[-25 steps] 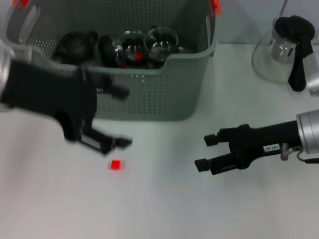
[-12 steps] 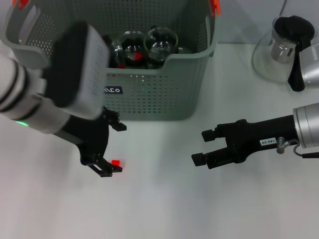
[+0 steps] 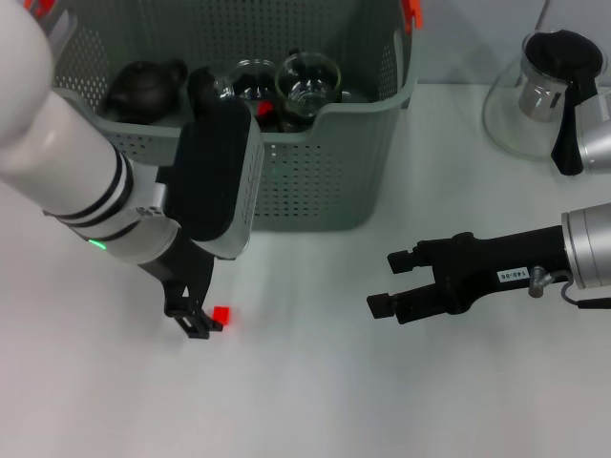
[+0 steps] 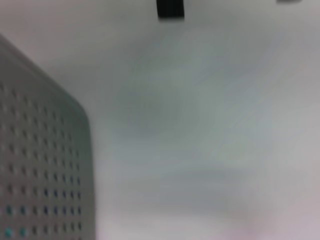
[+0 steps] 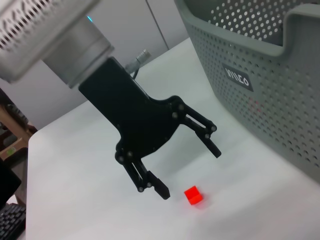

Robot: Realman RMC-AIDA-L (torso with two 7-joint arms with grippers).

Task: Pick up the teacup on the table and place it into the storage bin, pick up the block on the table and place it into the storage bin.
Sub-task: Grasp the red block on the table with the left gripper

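Observation:
The block (image 3: 221, 314) is a small red cube on the white table in front of the storage bin (image 3: 315, 181). My left gripper (image 3: 202, 303) points down right beside it, open. The right wrist view shows its fingers (image 5: 160, 191) spread just above the table, with the block (image 5: 193, 195) close by the gap and untouched. The bin (image 5: 280, 85) holds glass teacups (image 3: 307, 81), a dark teapot (image 3: 143, 86) and something red (image 3: 265, 110). My right gripper (image 3: 387, 282) is open and empty, low over the table to the right of the block.
A glass teapot (image 3: 544, 91) with a black lid and handle stands at the back right. The bin's corner (image 4: 40, 165) fills one side of the left wrist view. My bulky left forearm (image 3: 86, 181) hangs over the bin's front left.
My left arm has swung in and turned its wrist downward, bringing its gripper to the block. The block and the right gripper have barely moved.

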